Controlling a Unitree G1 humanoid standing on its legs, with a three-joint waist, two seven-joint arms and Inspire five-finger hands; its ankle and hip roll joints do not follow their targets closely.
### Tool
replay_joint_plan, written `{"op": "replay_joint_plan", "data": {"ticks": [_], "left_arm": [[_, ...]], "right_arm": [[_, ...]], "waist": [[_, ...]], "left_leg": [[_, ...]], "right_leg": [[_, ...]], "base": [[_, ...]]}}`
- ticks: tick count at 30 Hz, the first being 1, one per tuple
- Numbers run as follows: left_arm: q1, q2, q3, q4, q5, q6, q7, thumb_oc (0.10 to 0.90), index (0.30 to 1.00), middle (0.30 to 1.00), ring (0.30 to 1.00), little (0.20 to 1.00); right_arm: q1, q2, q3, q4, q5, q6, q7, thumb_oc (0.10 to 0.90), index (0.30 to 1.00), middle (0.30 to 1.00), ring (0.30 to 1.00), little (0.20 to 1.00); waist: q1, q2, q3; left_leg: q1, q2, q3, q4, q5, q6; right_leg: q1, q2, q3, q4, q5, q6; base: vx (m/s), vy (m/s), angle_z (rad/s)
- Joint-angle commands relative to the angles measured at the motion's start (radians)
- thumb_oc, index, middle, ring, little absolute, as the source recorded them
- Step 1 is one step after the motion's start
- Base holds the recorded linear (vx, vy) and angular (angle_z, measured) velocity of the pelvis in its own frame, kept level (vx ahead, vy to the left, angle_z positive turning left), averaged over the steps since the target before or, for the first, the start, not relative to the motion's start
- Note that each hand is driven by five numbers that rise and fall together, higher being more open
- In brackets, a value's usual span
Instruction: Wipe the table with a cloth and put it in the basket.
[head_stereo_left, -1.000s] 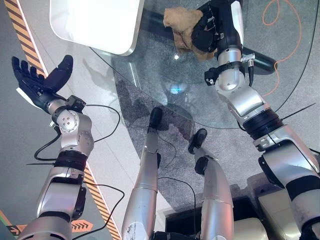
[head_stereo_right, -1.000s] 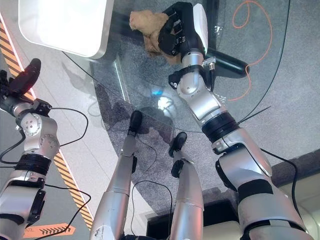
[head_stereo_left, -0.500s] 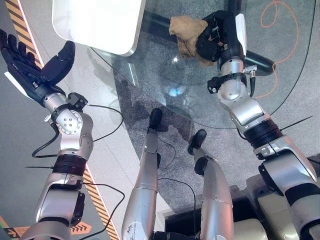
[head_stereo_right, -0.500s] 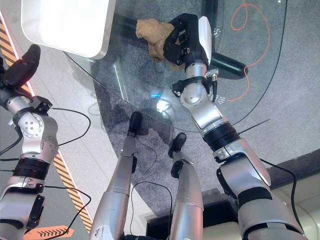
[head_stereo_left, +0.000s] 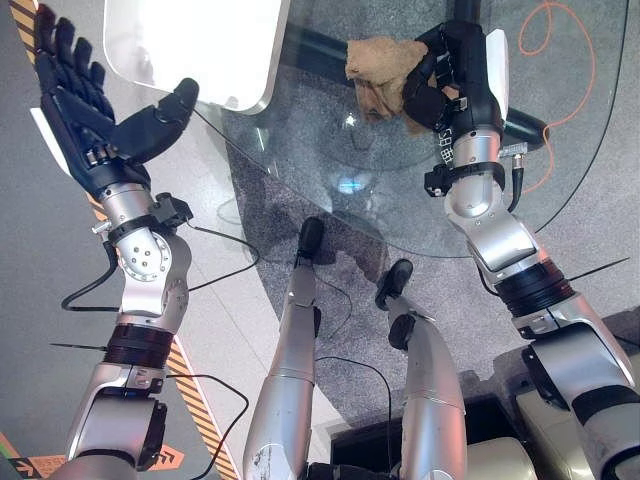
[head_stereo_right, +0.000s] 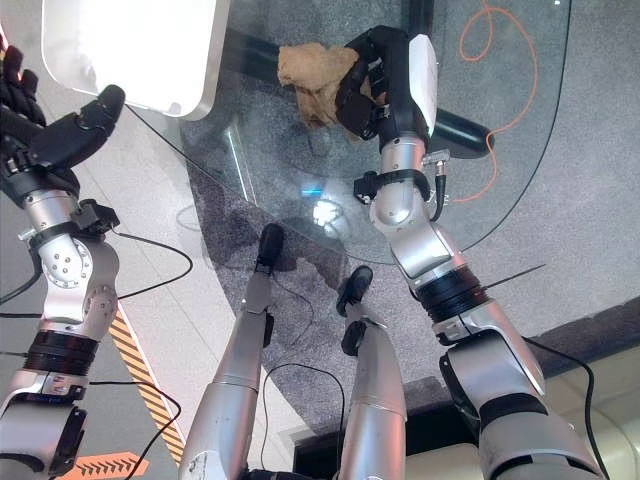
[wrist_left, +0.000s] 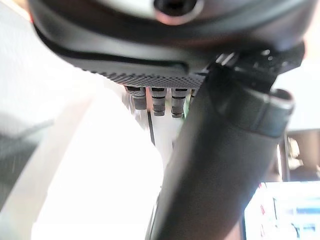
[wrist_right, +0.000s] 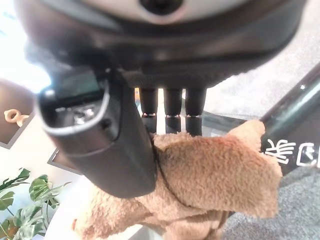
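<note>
round glass tabletop (head_stereo_left: 330, 150) over grey speckled floor (head_stereo_left: 600, 150), orange cable (head_stereo_left: 560, 40) looping on it, yellow-black hazard stripe (head_stereo_left: 195, 400) at left, bright white panel (head_stereo_left: 190, 45).

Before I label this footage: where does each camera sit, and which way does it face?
Left and right eye views: on the head, looking down at the glass table; both arms show, the right one holding the cloth.
Left wrist view: on the left wrist, along the open left hand.
Right wrist view: on the right wrist, along the right hand clutching that cloth.

Lab or showroom; hazard-striped floor tape (head_stereo_left: 190, 395), glass table (head_stereo_left: 330, 150)
</note>
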Motion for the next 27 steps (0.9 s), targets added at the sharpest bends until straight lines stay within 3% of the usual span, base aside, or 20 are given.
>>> {"op": "replay_joint_plan", "data": {"ticks": [1,10,27], "left_arm": [[-0.052,0.028,0.008,-0.127,0.031,-0.028,-0.098,0.800,0.900,0.900,0.900,0.900],[-0.103,-0.017,-0.076,-0.122,-0.041,0.000,-0.217,0.800,0.900,0.900,0.900,0.900],[-0.155,-0.105,-0.161,-0.112,-0.082,0.009,-0.225,0.800,0.900,0.900,0.900,0.900]], "right_arm": [[-0.050,-0.073,-0.071,-0.196,-0.079,-0.090,-0.016,0.100,0.300,0.300,0.300,0.200],[-0.064,-0.095,-0.091,-0.241,-0.114,-0.127,-0.029,0.100,0.300,0.300,0.300,0.200],[-0.099,-0.097,-0.100,-0.338,-0.134,-0.159,-0.064,0.100,0.300,0.300,0.300,0.200]], "waist": [[-0.010,0.009,-0.020],[-0.041,0.006,-0.020],[-0.077,-0.017,-0.020]], "left_leg": [[0.056,-0.089,0.100,0.095,-0.122,0.109],[0.066,-0.088,0.117,0.099,-0.124,0.112],[0.076,-0.084,0.132,0.103,-0.133,0.116]], "right_leg": [[0.086,0.071,0.066,-0.220,0.170,0.055],[0.084,0.071,0.084,-0.221,0.182,0.062],[0.088,0.077,0.105,-0.239,0.198,0.070]], "base": [[-0.01,0.046,-0.04],[-0.01,0.027,-0.03],[0.00,0.002,-0.01]]}}
